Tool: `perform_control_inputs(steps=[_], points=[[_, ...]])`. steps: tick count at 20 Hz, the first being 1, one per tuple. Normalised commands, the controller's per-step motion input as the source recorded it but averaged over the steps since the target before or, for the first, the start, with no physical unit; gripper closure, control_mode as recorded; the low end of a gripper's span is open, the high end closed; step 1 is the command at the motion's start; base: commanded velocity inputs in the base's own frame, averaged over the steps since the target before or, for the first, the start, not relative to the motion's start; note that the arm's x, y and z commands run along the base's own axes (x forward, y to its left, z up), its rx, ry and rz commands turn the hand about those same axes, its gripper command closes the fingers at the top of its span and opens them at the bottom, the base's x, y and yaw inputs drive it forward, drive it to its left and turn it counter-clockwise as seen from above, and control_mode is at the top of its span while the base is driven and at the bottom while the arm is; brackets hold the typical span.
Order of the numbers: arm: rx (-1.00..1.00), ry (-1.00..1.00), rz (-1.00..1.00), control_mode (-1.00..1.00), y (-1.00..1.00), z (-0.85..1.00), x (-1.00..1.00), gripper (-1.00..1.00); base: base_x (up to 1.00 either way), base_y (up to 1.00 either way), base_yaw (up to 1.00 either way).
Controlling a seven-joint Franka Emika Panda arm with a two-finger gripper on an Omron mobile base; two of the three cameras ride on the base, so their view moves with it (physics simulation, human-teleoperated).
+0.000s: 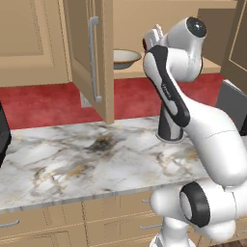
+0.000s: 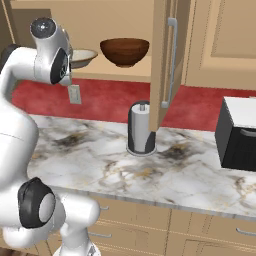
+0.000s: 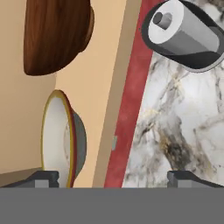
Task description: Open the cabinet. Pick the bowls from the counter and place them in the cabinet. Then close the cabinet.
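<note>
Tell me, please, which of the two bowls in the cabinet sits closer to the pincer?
The cream-white bowl with the tan rim; the dark wooden bowl stands farther along the shelf.

arm raised, tool (image 3: 113,178) jaws spread wide.

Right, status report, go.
Gripper open, nothing held. Both bowls on the cabinet shelf: cream bowl, brown bowl. Cabinet doors open. Grey canister on counter, below the right door.
</note>
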Motion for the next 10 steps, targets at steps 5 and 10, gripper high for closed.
perform_control_inputs(steps=[5,10], points=[[0.03,-0.19,0.00,-1.00,-0.63,0.08,-1.00,-1.00,0.00,0.00,0.00],[-0.02,-0.27,0.02,-1.00,-0.26,0.15,-1.00,-1.00,0.00,0.00,0.00]])
